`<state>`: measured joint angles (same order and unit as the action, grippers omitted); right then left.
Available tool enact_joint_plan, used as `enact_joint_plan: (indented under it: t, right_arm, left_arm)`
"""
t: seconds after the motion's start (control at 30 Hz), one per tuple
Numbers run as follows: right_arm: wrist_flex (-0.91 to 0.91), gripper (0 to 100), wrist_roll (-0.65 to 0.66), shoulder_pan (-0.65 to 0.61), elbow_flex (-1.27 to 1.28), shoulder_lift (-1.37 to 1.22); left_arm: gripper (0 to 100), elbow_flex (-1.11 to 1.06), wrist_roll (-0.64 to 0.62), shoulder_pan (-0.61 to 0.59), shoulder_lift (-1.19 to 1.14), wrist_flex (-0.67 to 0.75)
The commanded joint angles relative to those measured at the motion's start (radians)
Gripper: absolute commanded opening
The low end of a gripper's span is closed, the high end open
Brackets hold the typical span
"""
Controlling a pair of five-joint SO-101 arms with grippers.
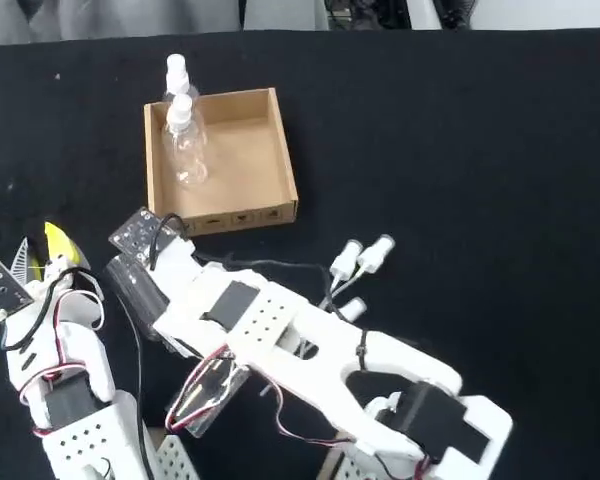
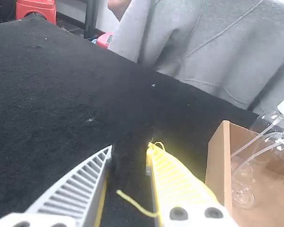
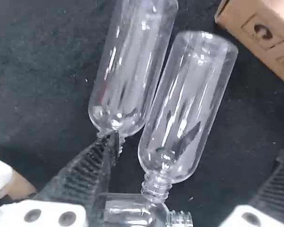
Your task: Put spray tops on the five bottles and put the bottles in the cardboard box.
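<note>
Two clear bottles without tops lie side by side on the black table in the right wrist view. My right gripper (image 3: 197, 146) stands open, its black fingers (image 3: 90, 165) astride the neck end of one bottle (image 3: 189, 104); the other bottle (image 3: 130, 71) lies just outside it. A third open bottle (image 3: 137, 216) lies crosswise close to the camera. My left gripper (image 2: 130, 158) is nearly shut and holds nothing, over the table to the left of the cardboard box (image 1: 280, 150). A bottle with a spray top (image 1: 185, 140) is in the box. A second capped bottle (image 1: 177, 75) is at its far left corner.
Loose white spray tops (image 1: 365, 258) lie right of the box's front, one more spray top (image 1: 350, 310) beside the right arm. A clear bottle (image 1: 205, 395) shows under that arm. A corner of the box (image 3: 260, 28) is close to the right gripper.
</note>
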<state>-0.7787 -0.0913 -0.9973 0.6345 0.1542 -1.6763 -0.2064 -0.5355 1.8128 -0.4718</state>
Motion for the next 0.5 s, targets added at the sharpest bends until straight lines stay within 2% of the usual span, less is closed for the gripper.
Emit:
enact_joint_plan:
  t: [0.0,0.2,0.47]
  right_arm:
    - [0.028,43.2,-0.009,-0.005,-0.099,-0.022]
    - [0.021,43.1,-0.011,0.044,-0.14,-0.088]
    - [0.018,43.0,-0.011,0.044,-0.148,-0.113]
  left_arm:
    - [11,-0.024,0.002,-0.01,0.011,0.023]
    - [11,-0.024,0.003,-0.01,0.011,0.023]
    - [11,-0.024,0.006,-0.01,0.011,0.023]
